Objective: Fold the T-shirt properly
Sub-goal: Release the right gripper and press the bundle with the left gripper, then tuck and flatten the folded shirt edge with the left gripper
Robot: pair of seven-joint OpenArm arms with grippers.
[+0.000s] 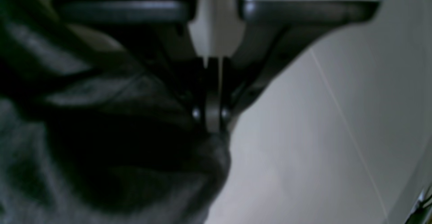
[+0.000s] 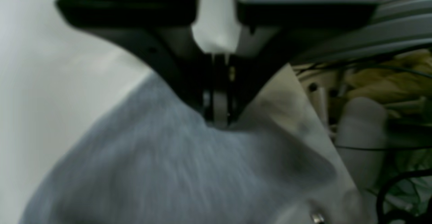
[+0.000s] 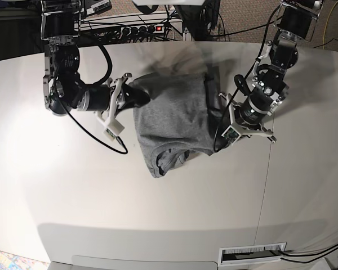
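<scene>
The left tool (image 1: 213, 116), at centre right of the base view, pinches the T-shirt (image 3: 172, 115). The right tool (image 2: 217, 116), at centre left, pinches its opposite edge. The garment hangs bunched between them over the white surface (image 3: 73, 191).

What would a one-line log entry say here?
T-shirt: lifted over table | left gripper: shut on T-shirt | right gripper: shut on T-shirt

Under me spreads a broad, pale off-white table (image 3: 56, 185) with a thin seam (image 3: 266, 185) running down its right part. Past its far edge I see a black power strip with a red switch (image 3: 136, 28), tangled dark cables (image 3: 236, 25), and brownish carpet (image 3: 245, 14).
</scene>
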